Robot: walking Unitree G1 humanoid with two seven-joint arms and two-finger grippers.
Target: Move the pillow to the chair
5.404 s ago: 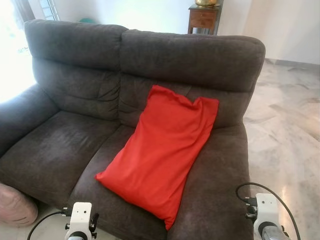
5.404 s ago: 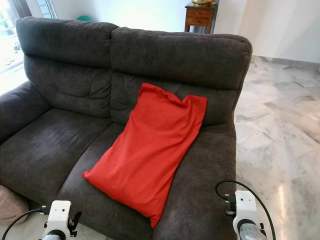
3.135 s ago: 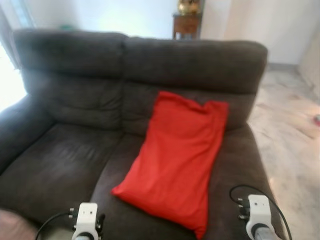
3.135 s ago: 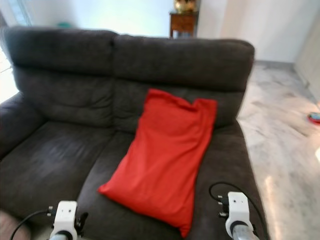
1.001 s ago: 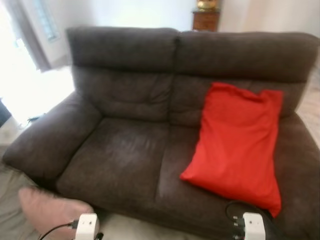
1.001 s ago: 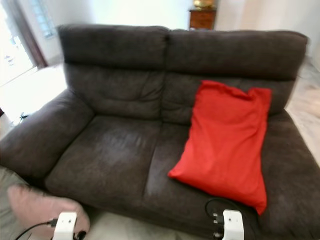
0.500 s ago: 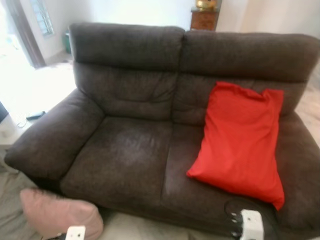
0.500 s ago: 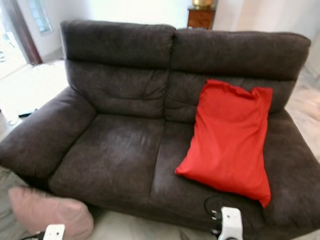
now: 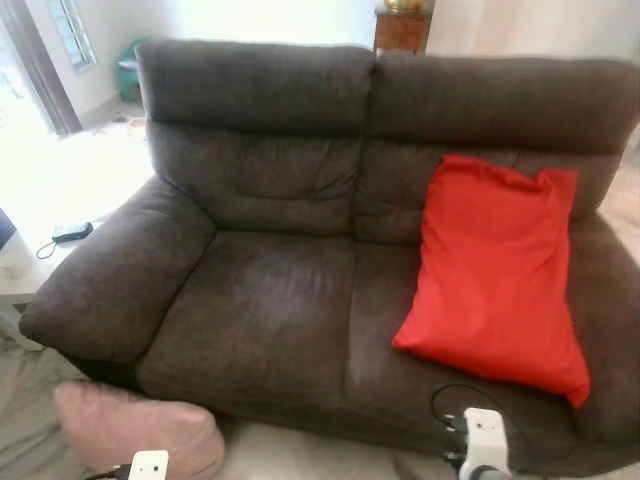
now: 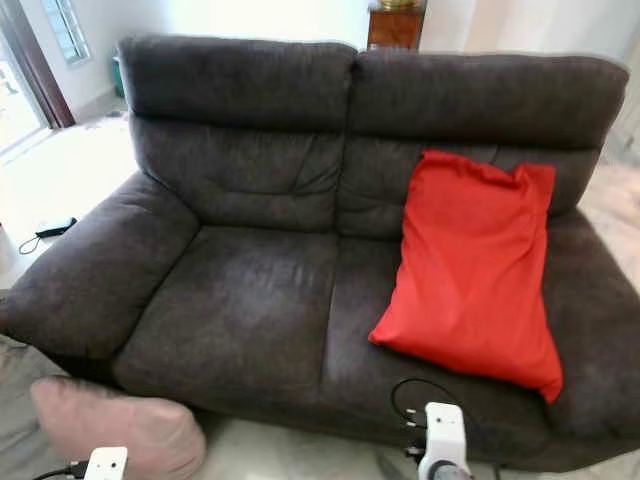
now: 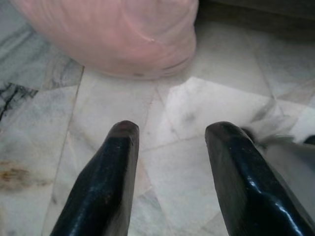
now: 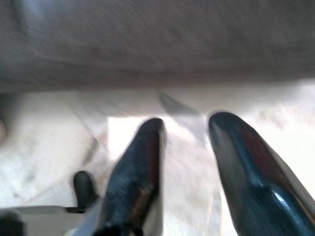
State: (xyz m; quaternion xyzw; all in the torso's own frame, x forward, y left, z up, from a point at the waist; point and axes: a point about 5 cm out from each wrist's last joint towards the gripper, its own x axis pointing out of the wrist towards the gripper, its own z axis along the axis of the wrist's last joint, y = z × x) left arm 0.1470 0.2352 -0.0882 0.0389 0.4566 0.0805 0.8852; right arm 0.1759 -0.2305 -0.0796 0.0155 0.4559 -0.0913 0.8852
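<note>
A red pillow (image 9: 490,270) leans against the backrest on the right seat of the dark grey sofa (image 9: 260,290). On the floor at the sofa's front left corner lies a pink pillow (image 9: 135,430). My left gripper (image 11: 174,130) hangs open above the marble floor, a short way from the pink pillow (image 11: 113,34), with nothing between its fingers. My right gripper (image 12: 188,122) also hangs open and empty, low before the sofa's front edge (image 12: 157,44). Both white wrist housings (image 9: 483,440) sit at the bottom of the eye views.
A low white table with a small dark device (image 9: 70,232) stands left of the sofa's armrest. Behind the sofa are a wooden side table (image 9: 400,25) and a teal object (image 9: 128,75). Pale marble floor (image 11: 206,98) runs in front.
The camera has swung left and is still swinging, so the red pillow now sits farther right and the pink pillow and white table show. The pillows themselves have not moved.
</note>
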